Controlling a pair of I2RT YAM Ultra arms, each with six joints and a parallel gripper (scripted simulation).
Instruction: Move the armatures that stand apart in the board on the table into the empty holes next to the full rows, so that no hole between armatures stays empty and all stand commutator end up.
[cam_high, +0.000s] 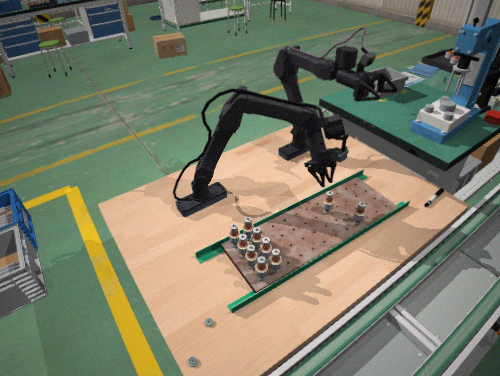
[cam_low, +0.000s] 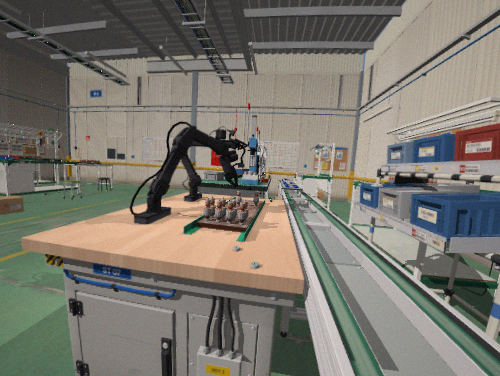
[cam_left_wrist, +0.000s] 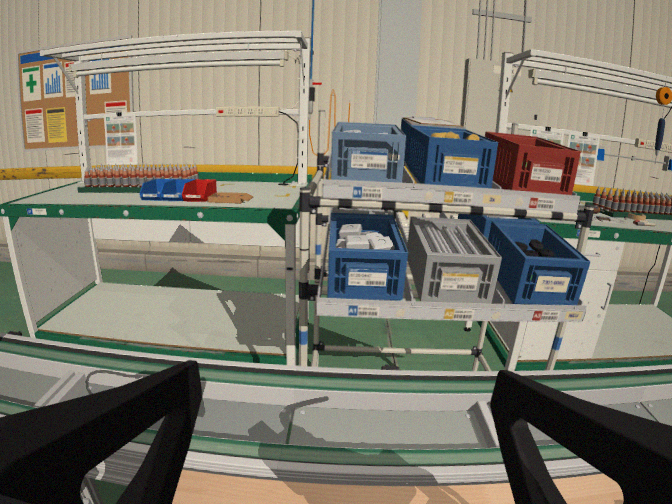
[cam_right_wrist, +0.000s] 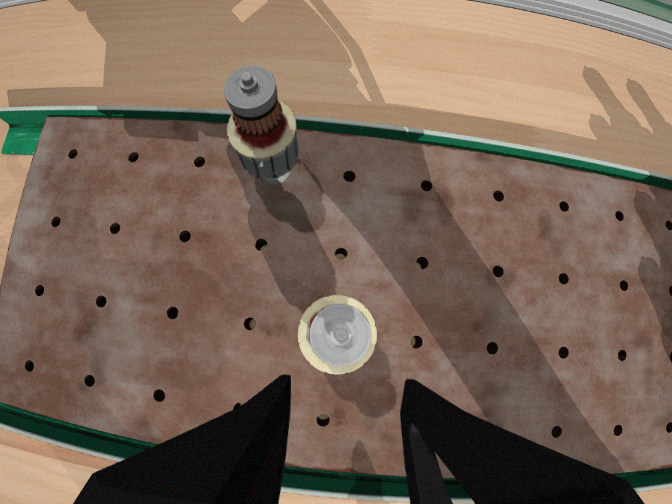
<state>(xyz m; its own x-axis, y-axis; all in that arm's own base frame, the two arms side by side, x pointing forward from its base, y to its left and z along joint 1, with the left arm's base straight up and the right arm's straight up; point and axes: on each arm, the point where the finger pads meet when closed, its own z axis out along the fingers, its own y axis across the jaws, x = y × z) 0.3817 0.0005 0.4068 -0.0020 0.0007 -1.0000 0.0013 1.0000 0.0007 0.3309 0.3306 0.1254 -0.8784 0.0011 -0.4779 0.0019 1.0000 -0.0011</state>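
The board lies between green rails. At its left end in the top view, two full rows of armatures stand commutator end up. One lone armature stands upright farther along, and a second lone armature stands upright nearer the conveyor-side rail. Empty holes lie around both and between them and the rows. My right gripper is partly open and empty, above the board's edge near the first lone armature. My left gripper is wide open and empty, high and away from the board.
Green rails run along both long sides of the board. Two small round parts lie near the table's front left edge. A marker pen lies right of the board. A conveyor runs alongside the table.
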